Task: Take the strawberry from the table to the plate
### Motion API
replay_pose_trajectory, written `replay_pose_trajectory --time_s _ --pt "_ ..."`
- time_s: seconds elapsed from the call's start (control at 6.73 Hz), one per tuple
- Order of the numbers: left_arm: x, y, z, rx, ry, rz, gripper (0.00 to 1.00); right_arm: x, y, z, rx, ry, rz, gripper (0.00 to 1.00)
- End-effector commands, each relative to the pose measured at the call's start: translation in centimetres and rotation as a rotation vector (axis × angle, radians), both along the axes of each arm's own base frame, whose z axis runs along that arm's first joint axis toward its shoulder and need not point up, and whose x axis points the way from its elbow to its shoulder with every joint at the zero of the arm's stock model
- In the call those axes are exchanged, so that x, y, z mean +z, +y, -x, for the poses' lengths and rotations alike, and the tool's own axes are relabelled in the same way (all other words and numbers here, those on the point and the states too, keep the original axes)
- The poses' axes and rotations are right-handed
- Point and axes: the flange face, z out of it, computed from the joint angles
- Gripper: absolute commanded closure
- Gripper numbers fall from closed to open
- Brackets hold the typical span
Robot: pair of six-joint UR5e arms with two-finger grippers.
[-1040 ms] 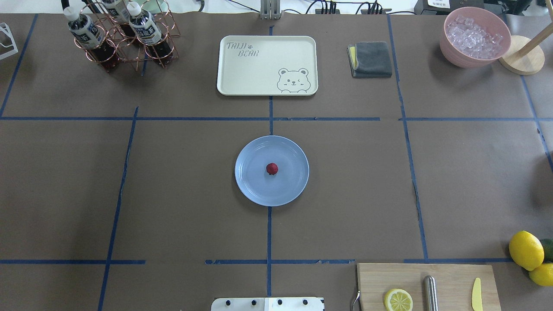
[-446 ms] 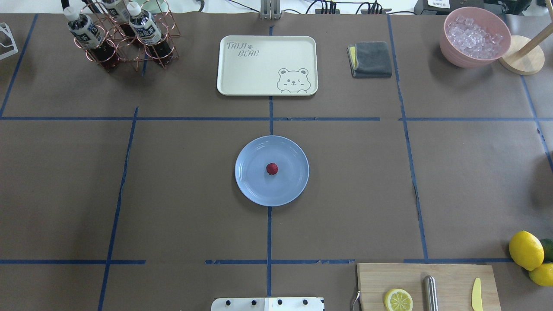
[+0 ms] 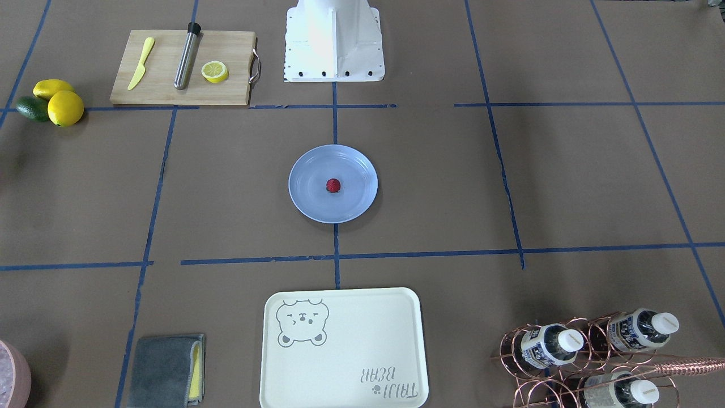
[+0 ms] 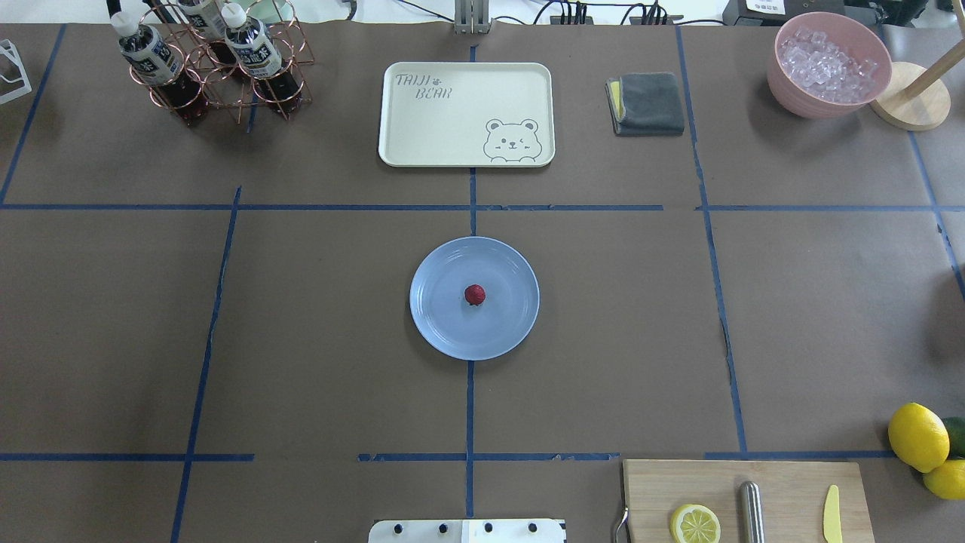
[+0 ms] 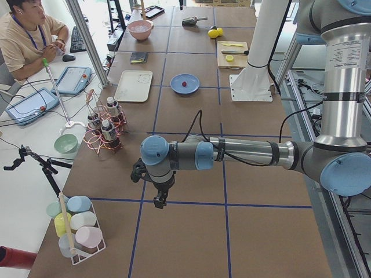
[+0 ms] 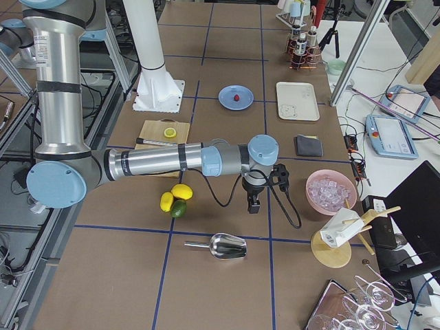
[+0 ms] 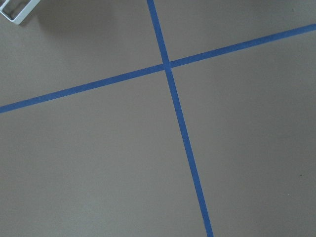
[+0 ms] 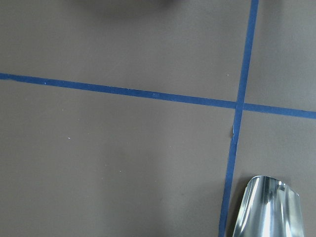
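Frankly, cannot tell apart or together for left gripper [image 5: 159, 201], poised above the table [image 4: 301, 339] at its left end, nor for right gripper [image 6: 251, 205], at the right end near a metal scoop [image 6: 220, 245]. Sees strawberry [image 4: 474, 295] resting at the middle of the plate [image 4: 437, 332].

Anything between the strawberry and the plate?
Nothing visible. The strawberry already sits on the plate, near its middle, with nothing else on it. The left gripper and right gripper hang at opposite ends of the table, far from the plate.
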Motion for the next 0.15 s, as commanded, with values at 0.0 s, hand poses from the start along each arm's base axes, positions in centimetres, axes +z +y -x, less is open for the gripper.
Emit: replay_pose_trajectory --time_s 0.0 --pt "-1.69 -1.84 0.04 -0.004 -0.007 -0.031 0.00 -0.60 -0.49 0.15 0.003 -0.003 -0.010 0.00"
